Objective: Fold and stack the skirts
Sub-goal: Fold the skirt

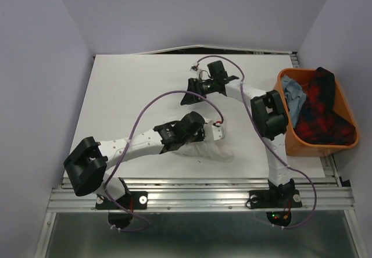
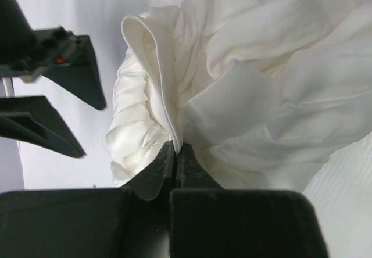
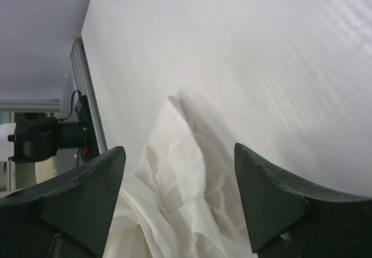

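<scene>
The white skirt [image 1: 208, 151] lies bunched on the table near the front edge, just under my left gripper [image 1: 203, 135]. In the left wrist view my left gripper [image 2: 176, 149] is shut on a raised fold of the white skirt [image 2: 256, 83]. My right gripper [image 1: 188, 99] hangs open and empty above the table, farther back than the skirt. In the right wrist view the gripper [image 3: 179, 149] stands wide apart, with the white skirt [image 3: 174, 182] showing beyond the gap. The plaid skirt [image 1: 318, 110] and the denim skirt [image 1: 294, 98] lie in the orange tub.
The orange tub [image 1: 302, 146] stands at the table's right edge, beside the right arm's elbow [image 1: 268, 117]. The right gripper's fingers [image 2: 67, 75] show at the left of the left wrist view, close to the skirt. Purple cables loop over the table centre [image 1: 139, 118].
</scene>
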### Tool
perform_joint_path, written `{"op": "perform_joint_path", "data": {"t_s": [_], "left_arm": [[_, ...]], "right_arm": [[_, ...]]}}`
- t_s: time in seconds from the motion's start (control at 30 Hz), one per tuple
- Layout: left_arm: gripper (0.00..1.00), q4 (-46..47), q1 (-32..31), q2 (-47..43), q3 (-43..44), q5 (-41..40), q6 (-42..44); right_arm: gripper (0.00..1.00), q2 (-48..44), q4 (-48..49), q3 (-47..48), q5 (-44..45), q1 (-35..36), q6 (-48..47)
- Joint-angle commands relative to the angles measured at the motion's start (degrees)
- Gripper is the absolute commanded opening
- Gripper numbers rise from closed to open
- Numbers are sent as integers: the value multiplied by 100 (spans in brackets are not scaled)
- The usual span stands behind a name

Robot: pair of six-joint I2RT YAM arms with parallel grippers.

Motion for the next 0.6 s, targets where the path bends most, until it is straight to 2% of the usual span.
{"op": "perform_joint_path", "data": {"t_s": [0.0, 0.07, 0.13, 0.2, 0.23, 0.3, 0.4, 0.57], "left_arm": [[0, 217, 130, 106, 27, 292, -151], [0, 217, 192, 167, 89, 319, -143], [0, 243, 192, 159, 142, 336, -72], [0, 243, 192, 150, 256, 284, 15], [0, 243, 201, 150, 282, 266, 59], [0, 235, 297, 185, 388, 249, 138], [0, 269, 455, 291, 467, 275, 244], [0, 401, 614, 580, 581, 459, 393]], "right_arm": [[80, 79, 143, 484, 191, -384, 137], [79, 105, 134, 423, 165, -385, 58], [71, 157, 204, 291, 95, -385, 110], [58, 324, 205, 115, 68, -385, 154], [41, 377, 222, 45, 42, -385, 146], [26, 491, 222, -192, 7, -385, 172], [15, 500, 432, -596, -134, -385, 277], [10, 500, 503, -984, -353, -332, 339]]}}
